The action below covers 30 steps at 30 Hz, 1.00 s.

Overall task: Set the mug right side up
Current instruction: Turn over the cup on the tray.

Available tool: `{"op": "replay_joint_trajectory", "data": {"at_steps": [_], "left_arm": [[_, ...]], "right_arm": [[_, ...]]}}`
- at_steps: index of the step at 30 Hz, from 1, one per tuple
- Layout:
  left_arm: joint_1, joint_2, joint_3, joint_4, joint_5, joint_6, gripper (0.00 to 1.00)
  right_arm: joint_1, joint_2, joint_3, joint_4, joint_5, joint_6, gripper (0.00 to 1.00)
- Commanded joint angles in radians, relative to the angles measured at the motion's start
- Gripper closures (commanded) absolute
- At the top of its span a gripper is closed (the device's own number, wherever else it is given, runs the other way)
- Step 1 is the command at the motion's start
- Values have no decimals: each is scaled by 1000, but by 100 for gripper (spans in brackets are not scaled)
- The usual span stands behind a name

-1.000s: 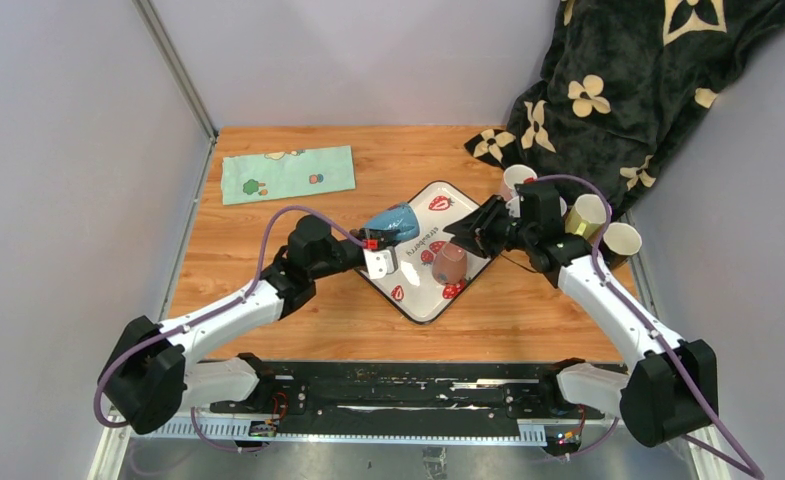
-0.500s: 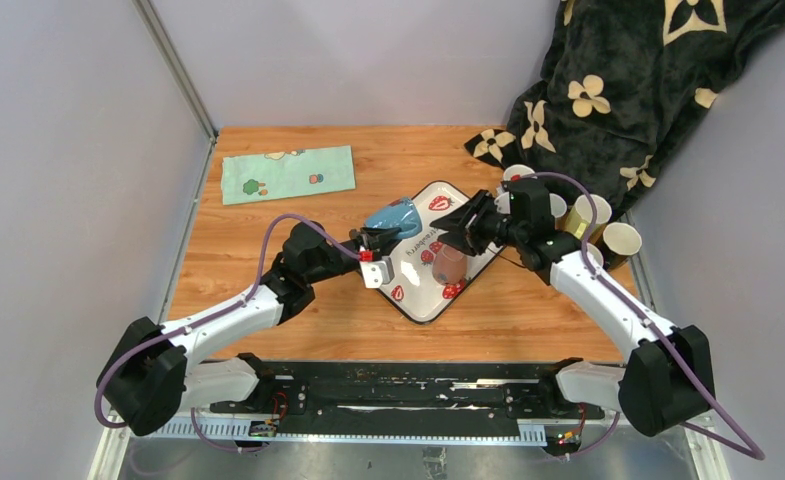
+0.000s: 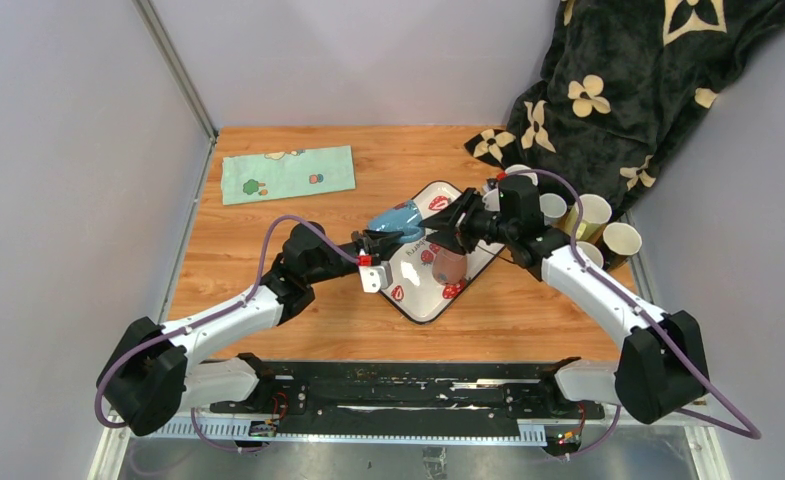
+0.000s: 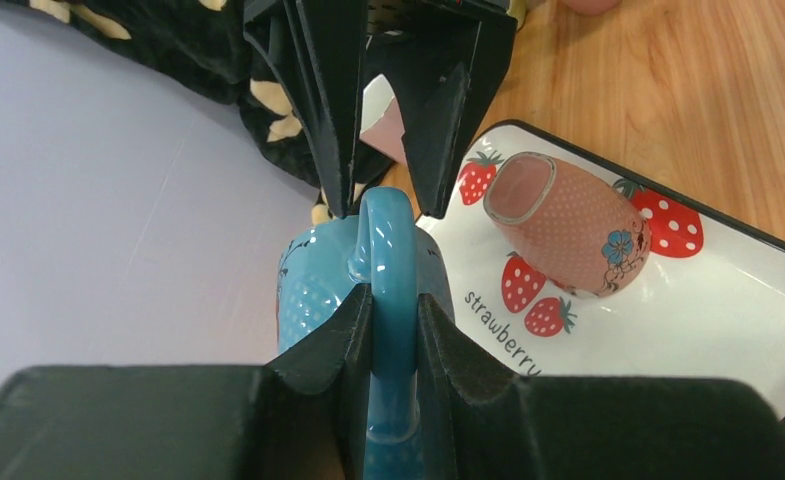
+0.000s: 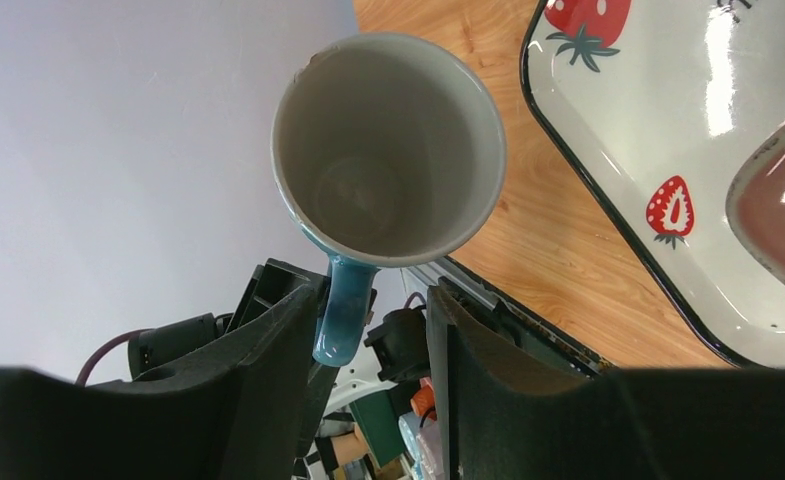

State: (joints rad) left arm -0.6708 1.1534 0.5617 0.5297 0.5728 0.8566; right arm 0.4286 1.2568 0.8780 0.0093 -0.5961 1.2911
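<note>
A blue mug (image 3: 396, 217) hangs in the air on its side above the left edge of the strawberry tray (image 3: 411, 295). My left gripper (image 3: 379, 236) is shut on its handle (image 4: 388, 290). The mug's grey inside and mouth (image 5: 388, 150) face the right wrist camera. My right gripper (image 3: 442, 221) is open just right of the mug's mouth, fingers (image 5: 288, 360) apart on either side of the handle (image 5: 346, 305), not touching it.
A pink cup (image 3: 450, 264) stands upright on the tray, also seen in the left wrist view (image 4: 568, 222). Several paper cups (image 3: 590, 215) stand at the right by a black flowered cloth (image 3: 628, 75). A green mat (image 3: 288, 173) lies at the back left.
My right gripper has moved left across the tray to the mug's mouth. My left gripper with the mug has barely moved and stayed shut.
</note>
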Motion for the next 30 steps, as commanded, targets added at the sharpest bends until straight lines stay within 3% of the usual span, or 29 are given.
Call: {"op": "replay_joint_trajectory", "data": {"at_steps": [1,26,30], "left_arm": [[-7,-18,10,118,31,35,100],[-16,21,27,118,61,68,100],[-18,24,26,118,66,73,100]], "right_arm": [[24,18,43,41,-31,16,50],[63,115,50,121,-86,91,58],[71,126,51,124,-86,93,63]]}}
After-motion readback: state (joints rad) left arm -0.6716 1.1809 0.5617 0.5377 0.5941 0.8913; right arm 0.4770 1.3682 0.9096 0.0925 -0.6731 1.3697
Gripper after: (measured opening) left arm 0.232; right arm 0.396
